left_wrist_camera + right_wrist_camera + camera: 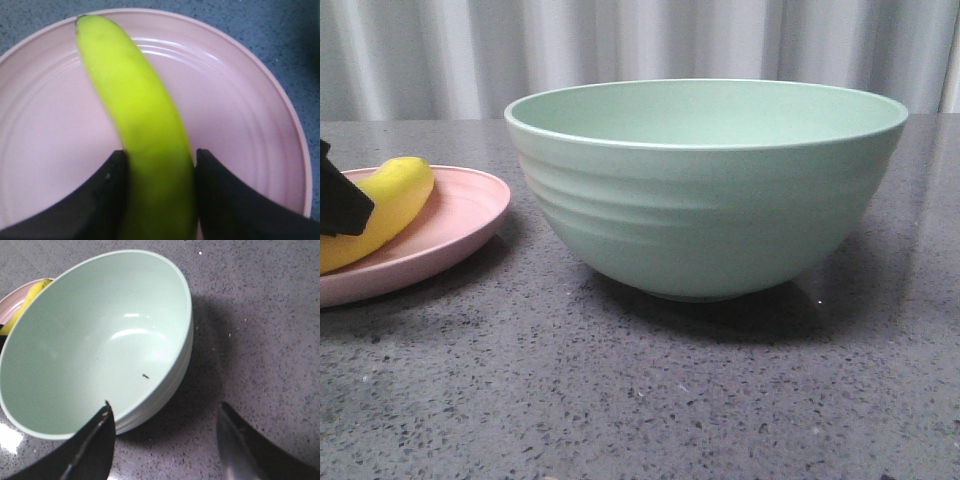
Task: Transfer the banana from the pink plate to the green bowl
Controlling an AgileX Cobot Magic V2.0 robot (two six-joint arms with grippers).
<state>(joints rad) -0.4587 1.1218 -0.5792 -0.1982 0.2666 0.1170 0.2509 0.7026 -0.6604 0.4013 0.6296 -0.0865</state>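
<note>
Yellow banana, smooth, slightly curved

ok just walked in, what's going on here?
The left gripper has its fingers on either side of the banana, which lies on the pink plate; whether it is gripped yet can't be told. The green bowl stands beside the plate with no banana in it. The right gripper is open by the bowl's outer wall, holding nothing.

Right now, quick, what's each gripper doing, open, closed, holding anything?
Left gripper: closed on the banana, which lies over the pink plate.
Right gripper: open, holding nothing, beside the green bowl.
</note>
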